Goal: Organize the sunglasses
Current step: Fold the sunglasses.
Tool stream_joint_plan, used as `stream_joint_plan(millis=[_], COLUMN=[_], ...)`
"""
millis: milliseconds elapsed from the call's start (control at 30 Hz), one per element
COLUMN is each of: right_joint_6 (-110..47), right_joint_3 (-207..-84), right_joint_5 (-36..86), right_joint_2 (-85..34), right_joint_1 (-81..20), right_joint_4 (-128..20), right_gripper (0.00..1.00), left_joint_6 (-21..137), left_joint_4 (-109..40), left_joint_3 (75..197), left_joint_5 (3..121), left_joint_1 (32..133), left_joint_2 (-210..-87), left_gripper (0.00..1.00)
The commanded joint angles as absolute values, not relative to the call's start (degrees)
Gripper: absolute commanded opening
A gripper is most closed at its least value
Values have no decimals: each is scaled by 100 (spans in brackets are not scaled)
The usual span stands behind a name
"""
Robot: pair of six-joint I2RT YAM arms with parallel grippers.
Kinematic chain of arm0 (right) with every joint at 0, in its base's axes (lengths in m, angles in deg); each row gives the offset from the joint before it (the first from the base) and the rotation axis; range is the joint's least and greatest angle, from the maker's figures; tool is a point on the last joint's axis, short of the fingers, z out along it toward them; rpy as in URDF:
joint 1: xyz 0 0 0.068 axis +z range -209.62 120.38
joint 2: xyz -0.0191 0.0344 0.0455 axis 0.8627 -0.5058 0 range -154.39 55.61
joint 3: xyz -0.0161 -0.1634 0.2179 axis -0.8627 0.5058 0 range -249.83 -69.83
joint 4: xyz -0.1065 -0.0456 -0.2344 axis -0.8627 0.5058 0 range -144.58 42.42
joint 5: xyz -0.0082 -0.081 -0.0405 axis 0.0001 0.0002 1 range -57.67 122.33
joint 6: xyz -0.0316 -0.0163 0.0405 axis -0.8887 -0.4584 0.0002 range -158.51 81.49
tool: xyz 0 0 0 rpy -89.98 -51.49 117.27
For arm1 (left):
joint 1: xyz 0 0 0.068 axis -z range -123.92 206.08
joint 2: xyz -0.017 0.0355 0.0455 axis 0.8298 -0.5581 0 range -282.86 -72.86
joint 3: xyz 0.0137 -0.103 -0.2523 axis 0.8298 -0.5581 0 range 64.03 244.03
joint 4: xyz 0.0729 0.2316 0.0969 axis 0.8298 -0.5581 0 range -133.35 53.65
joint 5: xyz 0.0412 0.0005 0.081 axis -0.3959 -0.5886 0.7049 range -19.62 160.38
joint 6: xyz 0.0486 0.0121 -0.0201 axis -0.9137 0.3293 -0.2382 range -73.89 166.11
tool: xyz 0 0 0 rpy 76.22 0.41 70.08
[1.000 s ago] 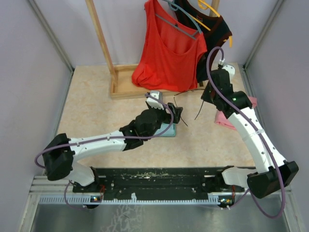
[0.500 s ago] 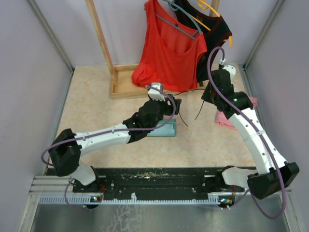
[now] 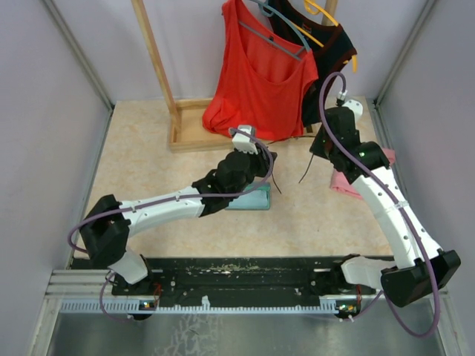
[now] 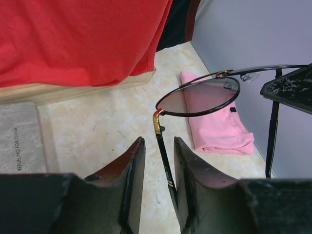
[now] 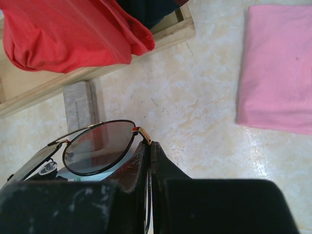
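Handover seemed in hand: right claw [image 5: 149,146], clamped shut on one slim arm, held thin dark wire-framed sunglasses [image 4: 197,96] aloft above the beige speckled bench [image 5: 195,97]. Left claw [image 4: 157,146] stood part-open astride the other arm, gripping nothing; next it should pinch squarely. Visible: one pair, one folded pink cloth [image 5: 278,68], one grey oblong case [image 5: 80,112].

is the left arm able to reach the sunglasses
Likely yes: the free temple of the sunglasses sits between the parted fingers of the left gripper, nothing blocking; the right gripper holds the other.
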State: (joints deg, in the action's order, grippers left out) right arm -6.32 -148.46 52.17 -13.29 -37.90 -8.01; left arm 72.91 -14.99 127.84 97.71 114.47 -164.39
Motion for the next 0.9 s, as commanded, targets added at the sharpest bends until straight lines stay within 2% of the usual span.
stream_joint_plan(millis=[0,67,100,233,433,700,867], right_joint_6=[-671,-705,-711,-853,-1202,-1517,-1819], right_joint_3=[-14821,-14777,-14764,-14610,-14278,-13320,-12187], right_joint_5=[5269,5229,5216,5002,4414,2954,3029], right_joint_2=[-1057,-1009,-973,-776,-346,1068,2097], right_joint_1=[-3738,-3738,-3738,-3738,-3738,-3738,-3738], right_joint_4=[-1056,-1106,-1142,-1368,-1762,-3486,-5146], right_gripper=[0,1,8,20,37,39,39], left_joint_6=[7364,7433,7488,7805,8505,8976,9204], left_joint_4=[-1580,-1703,-1777,-2104,-2461,-2511,-2290], left_joint_3=[13016,13069,13100,13159,13076,12759,12472], left_joint_5=[9659,9641,9621,9360,8531,7599,6638], left_joint_1=[11405,11379,11363,11199,10690,10162,9811], left_joint_2=[-16522,-16530,-16524,-16478,-16330,-16053,-15812], left_gripper=[31,22,17,0,0,0,0])
